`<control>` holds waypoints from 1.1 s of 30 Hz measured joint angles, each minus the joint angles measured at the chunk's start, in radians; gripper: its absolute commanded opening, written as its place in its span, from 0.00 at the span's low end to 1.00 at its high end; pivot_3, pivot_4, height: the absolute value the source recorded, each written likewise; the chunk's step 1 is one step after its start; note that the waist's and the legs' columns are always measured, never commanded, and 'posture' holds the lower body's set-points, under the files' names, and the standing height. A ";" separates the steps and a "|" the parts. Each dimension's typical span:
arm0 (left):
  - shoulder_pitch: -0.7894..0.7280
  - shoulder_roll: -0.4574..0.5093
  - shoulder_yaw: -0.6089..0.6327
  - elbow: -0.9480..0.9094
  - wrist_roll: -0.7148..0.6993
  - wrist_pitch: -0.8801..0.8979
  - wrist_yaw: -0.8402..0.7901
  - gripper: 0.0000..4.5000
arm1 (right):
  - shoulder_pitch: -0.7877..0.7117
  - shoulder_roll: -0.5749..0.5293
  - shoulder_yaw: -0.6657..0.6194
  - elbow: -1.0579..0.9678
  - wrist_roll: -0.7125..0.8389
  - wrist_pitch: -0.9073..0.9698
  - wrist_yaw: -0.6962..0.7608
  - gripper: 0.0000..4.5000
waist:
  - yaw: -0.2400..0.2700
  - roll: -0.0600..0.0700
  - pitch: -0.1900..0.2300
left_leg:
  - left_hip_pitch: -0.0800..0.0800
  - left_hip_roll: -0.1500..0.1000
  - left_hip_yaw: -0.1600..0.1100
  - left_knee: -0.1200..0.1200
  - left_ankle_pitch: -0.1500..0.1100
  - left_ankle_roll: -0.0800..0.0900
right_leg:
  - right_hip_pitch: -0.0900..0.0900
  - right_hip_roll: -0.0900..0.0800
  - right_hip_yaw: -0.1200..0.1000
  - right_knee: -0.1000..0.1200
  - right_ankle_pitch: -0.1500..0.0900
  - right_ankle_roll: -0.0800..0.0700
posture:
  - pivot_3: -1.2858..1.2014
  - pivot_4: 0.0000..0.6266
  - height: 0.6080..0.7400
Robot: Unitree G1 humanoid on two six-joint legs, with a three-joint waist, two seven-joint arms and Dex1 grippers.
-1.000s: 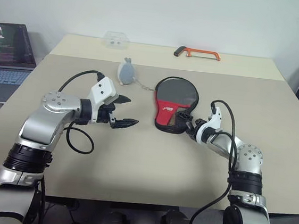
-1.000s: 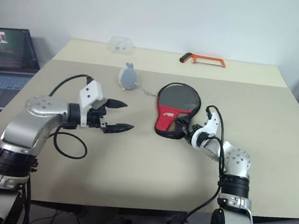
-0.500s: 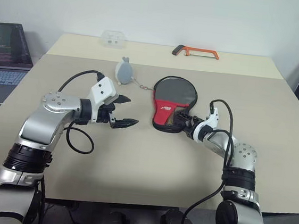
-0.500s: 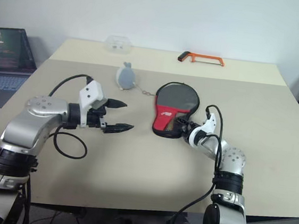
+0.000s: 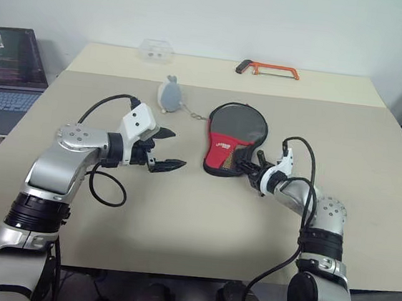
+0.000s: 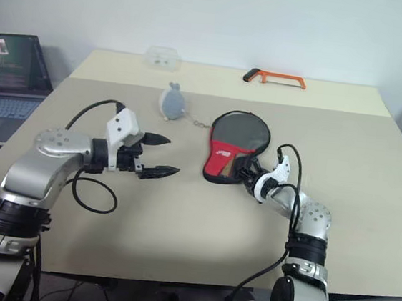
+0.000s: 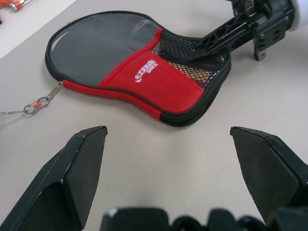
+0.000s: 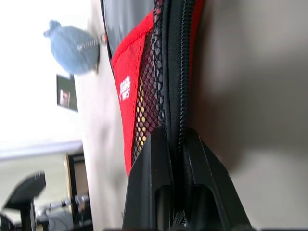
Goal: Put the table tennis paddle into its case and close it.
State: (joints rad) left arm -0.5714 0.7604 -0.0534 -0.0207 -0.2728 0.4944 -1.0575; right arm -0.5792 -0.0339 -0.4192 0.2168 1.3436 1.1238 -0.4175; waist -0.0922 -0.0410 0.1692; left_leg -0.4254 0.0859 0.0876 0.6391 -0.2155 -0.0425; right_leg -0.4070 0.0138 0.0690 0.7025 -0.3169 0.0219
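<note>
Two grippers are mine here, and they sit on either side of the case (image 5: 232,138). My right gripper (image 5: 251,169) has its fingers (image 8: 159,183) pinched together on the zippered rim of the case at its narrow handle end, the black zipper track running straight up between them in my right wrist view. The mesh pocket (image 7: 192,57) lies just beyond those fingertips, and the red panel (image 7: 149,79) with white lettering sits past the mesh, toward the round end. The case lies flat on the table (image 5: 180,213), its round grey-black end pointing away from my right gripper.

My left gripper (image 5: 166,149) hangs above the table with its two black fingers (image 7: 82,168) spread wide apart and nothing between them. It points toward the case, which lies ahead of it and well apart from its fingertips. From the far rim of the case a thin cord (image 5: 192,114) runs to the grey plush charm (image 5: 168,95), which stands beyond my left gripper, farther up the table.

The paddle itself I cannot make out; the case looks flat and closed along the rim I can see.

Far behind my right gripper, near the table's back edge, lies an orange-framed hacksaw (image 5: 267,70), and a small clear plastic box (image 5: 155,49) rests there too.
</note>
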 measured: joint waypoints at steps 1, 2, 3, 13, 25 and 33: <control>0.000 0.000 0.000 0.001 0.000 0.000 -0.001 1.00 | 0.014 -0.009 -0.001 -0.011 0.016 0.018 -0.004 0.00 | 0.004 0.000 0.000 | 0.000 0.000 0.000 0.000 0.000 0.000 | 0.000 0.000 0.000 -0.002 0.000 0.000 | 0.52 0.24 1.00; -0.002 0.000 -0.001 0.002 0.000 0.000 -0.002 1.00 | 0.039 -0.029 0.000 -0.035 0.052 0.050 -0.012 0.00 | 0.008 0.000 0.000 | -0.001 0.002 0.000 -0.001 0.000 0.000 | 0.000 0.000 -0.001 -0.004 0.000 0.000 | 0.52 0.24 1.00; -0.004 -0.001 -0.002 0.005 0.000 0.000 -0.004 1.00 | 0.066 -0.049 0.002 -0.058 0.084 0.080 -0.017 0.00 | 0.011 0.000 0.000 | -0.002 0.004 0.000 -0.001 0.000 0.000 | 0.000 0.000 -0.001 -0.006 0.000 0.000 | 0.52 0.24 1.00; -0.034 -0.014 -0.031 0.061 0.008 -0.009 -0.023 1.00 | 0.250 -0.301 0.132 -0.210 0.234 0.264 0.109 0.00 | 0.058 -0.001 -0.001 | -0.007 0.003 -0.002 -0.001 -0.001 -0.001 | 0.001 0.000 -0.004 -0.014 0.000 0.000 | 0.52 0.24 1.00; -0.049 -0.029 -0.044 0.080 0.015 -0.025 -0.024 1.00 | 0.413 -0.529 0.242 -0.357 0.250 0.285 0.344 0.00 | 0.067 -0.003 -0.002 | -0.009 -0.004 -0.005 0.000 -0.002 0.000 | 0.002 -0.001 -0.006 -0.016 0.000 0.001 | 0.52 0.24 1.00; -0.049 -0.032 -0.048 0.079 0.014 -0.023 -0.029 1.00 | 0.516 -0.600 0.279 -0.457 0.248 0.264 0.436 0.00 | 0.066 -0.003 -0.002 | -0.009 -0.003 -0.005 0.001 -0.002 0.000 | 0.002 -0.001 -0.007 -0.015 0.000 0.000 | 0.52 0.24 1.00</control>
State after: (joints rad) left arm -0.6208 0.7283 -0.1019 0.0579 -0.2587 0.4710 -1.0865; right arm -0.0629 -0.6336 -0.1407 -0.2403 1.5919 1.3883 0.0182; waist -0.0267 -0.0438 0.1673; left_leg -0.4340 0.0825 0.0823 0.6396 -0.2173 -0.0424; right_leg -0.4049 0.0129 0.0623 0.6880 -0.3170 0.0224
